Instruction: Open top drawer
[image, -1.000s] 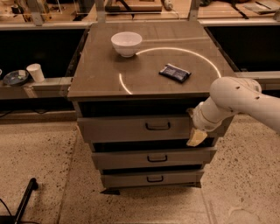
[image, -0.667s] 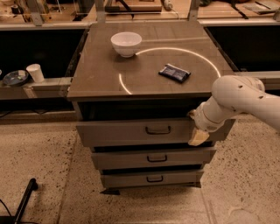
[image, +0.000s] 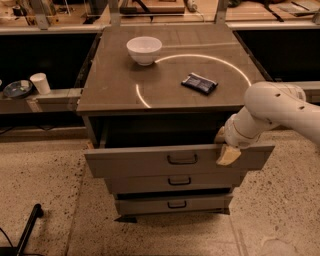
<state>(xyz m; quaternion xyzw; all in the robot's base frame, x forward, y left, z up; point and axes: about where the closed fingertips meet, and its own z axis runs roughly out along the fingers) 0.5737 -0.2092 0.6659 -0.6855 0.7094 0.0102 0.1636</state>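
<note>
Camera view: my gripper sits atop the drawer front, handle to its left; I cannot tell if it's clamped.

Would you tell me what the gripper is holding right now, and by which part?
The gripper holds the top drawer by the upper edge of its front, near the right end, not by the handle.

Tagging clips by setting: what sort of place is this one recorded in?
Probably a robotics lab or workshop: a lone grey drawer cabinet on speckled hard floor, cluttered workbenches behind, a paper cup on a side ledge. The gripper sits at the right of the open top drawer's front edge.
</note>
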